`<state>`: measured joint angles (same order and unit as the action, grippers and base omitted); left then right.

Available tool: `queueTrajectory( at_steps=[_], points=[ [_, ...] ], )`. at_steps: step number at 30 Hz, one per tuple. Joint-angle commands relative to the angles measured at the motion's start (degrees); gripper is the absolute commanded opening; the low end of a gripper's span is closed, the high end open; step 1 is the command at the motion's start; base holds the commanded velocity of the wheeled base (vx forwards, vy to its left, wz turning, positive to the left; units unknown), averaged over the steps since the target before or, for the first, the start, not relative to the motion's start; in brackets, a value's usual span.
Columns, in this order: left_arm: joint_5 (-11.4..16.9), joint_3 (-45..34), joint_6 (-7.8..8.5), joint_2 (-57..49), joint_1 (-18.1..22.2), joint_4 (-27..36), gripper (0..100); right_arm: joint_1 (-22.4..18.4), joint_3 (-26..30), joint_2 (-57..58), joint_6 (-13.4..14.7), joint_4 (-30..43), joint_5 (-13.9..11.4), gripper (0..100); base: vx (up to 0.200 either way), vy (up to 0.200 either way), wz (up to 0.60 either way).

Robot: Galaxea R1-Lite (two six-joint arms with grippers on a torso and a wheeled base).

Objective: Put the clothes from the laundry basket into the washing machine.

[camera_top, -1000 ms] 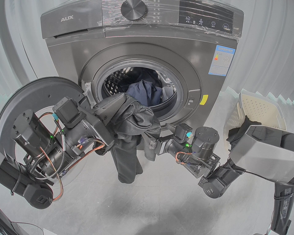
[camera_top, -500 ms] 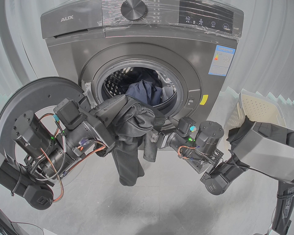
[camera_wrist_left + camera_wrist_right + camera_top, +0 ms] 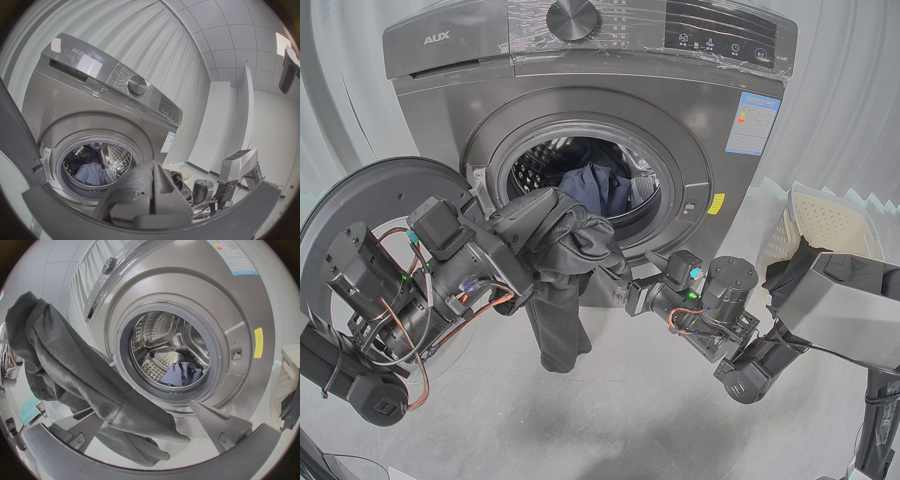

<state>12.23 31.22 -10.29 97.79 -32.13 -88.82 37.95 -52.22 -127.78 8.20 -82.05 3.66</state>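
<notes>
**Now: dark garment held at the mouth of the washing machine**

The washing machine [image 3: 581, 94] stands with its door [image 3: 375, 187] swung wide to its left side, leaving the drum [image 3: 162, 333] open to the front. A blue cloth [image 3: 594, 187] lies inside, low in the drum and close to the front rim.

The left gripper [image 3: 152, 175] sits just in front of the machine's opening, at its lower left edge. Its fingers [image 3: 170, 190] are pressed together on a dark garment [image 3: 569, 244]. The garment bunches over the gripper right at the rim, and one long end hangs straight down in front of the machine's lower panel, clear of the floor.

The right gripper [image 3: 142, 408] is below the opening, in front of the lower right part of the machine's face. Its jaws are spread wide and grip nothing. A fold of the dark garment drapes across one of its fingers, while the other finger [image 3: 218, 424] is bare.

The laundry basket [image 3: 831, 219] stands on the floor to the right of the washing machine, with more dark clothes [image 3: 794, 262] at its near edge.
</notes>
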Motion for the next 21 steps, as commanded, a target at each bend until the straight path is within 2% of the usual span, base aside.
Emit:
queueTrajectory(
  at_steps=[1,18,19,21],
  points=[
    [0.0,-0.3,0.01,-0.1,-0.1,0.0,0,0.2,-1.4,-0.1,-0.2,0.1,-0.2,100,0.0,0.0,0.0],
    [0.1,-0.6,0.01,0.1,-0.6,0.0,0,1.2,-6.5,-2.5,-0.1,-0.6,-0.4,100,0.0,0.0,0.0],
    [0.1,-0.6,0.01,0.1,-0.6,0.0,0,1.4,-6.8,-2.5,-0.1,-0.7,-0.4,0,0.0,0.0,0.0],
    [0.1,-0.7,0.01,0.1,-0.6,0.0,0,1.7,-7.2,-2.4,0.0,-0.7,-0.4,0,0.0,0.0,0.0]
  ],
)
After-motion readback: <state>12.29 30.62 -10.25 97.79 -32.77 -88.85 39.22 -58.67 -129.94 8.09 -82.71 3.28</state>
